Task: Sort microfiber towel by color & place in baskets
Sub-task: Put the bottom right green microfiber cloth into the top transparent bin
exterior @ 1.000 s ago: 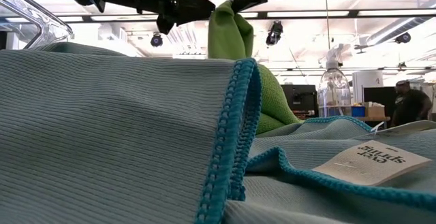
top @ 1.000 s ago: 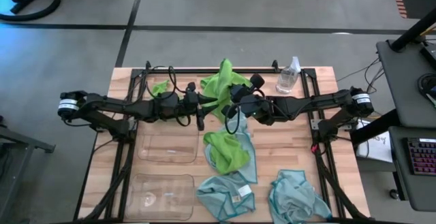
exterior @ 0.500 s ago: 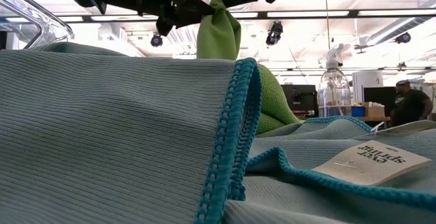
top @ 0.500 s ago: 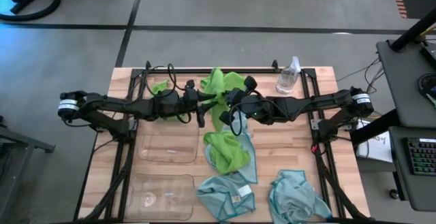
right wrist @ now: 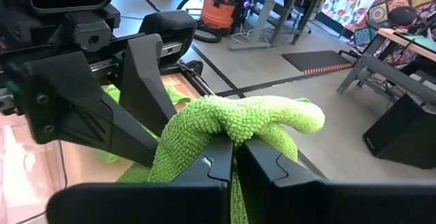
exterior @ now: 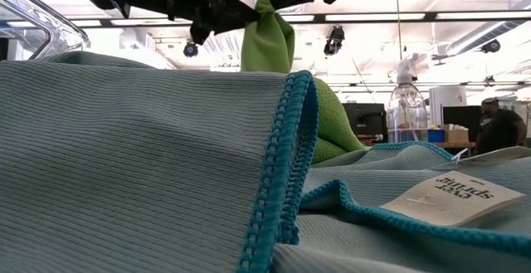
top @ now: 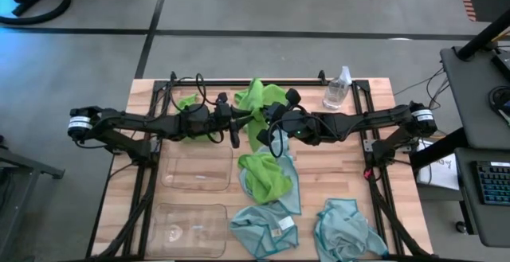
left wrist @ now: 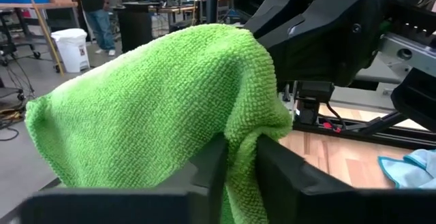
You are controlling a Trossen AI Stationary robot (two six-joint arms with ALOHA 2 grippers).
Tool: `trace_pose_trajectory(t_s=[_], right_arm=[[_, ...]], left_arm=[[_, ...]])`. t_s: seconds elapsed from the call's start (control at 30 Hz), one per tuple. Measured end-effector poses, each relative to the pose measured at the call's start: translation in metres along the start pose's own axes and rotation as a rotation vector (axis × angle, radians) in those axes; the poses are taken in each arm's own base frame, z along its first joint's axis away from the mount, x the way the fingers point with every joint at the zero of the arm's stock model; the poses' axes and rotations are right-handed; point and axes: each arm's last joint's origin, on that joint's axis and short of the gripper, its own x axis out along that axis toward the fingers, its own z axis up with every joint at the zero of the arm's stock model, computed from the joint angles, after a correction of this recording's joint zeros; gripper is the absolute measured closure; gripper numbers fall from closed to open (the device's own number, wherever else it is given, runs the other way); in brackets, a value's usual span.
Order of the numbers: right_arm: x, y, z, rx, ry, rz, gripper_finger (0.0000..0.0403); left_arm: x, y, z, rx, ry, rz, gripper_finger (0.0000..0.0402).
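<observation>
Above the wooden bench, a lime towel is pinched by the shut right claw while the left claw closes on it too, seemingly for a handover toward the left-hand baskets.

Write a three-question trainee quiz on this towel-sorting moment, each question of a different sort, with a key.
1. True or false: the lifted green towel is pinched by both the left gripper and the right gripper.
2. Multiple choice: the two clear baskets hold A) a green towel B) a blue towel C) no towel.
3. Fill in: the spray bottle stands near the table's far ____ corner, in the high view.

Key
1. True: each wrist view shows that arm's fingers closed on green cloth.
2. C: both baskets show only bare plastic.
3. Right.
</observation>
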Motion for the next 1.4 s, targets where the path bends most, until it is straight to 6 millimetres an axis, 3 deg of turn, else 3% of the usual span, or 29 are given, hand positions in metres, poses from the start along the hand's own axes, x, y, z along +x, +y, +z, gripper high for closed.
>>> trace_pose_trajectory(t_s=[0.1, 0.63, 1.13, 1.4], right_arm=[[0.000, 0.000, 0.000, 0.000, 0.000, 0.000, 0.0394], [0.000, 0.000, -0.006, -0.140, 0.049, 0.022, 0.0389], [-0.001, -0.001, -0.007, -0.146, 0.069, 0.018, 0.0242], [-0.011, -0.009, -0.008, -0.162, 0.120, 0.018, 0.0225]], left_arm=[[0.000, 0.000, 0.000, 0.010, 0.000, 0.000, 0.0394], [0.000, 0.000, -0.003, 0.025, 0.025, -0.001, 0.0401], [0.000, 0.000, -0.003, 0.024, 0.025, -0.003, 0.0401], [-0.007, -0.002, 0.005, 0.009, -0.002, -0.016, 0.0401]])
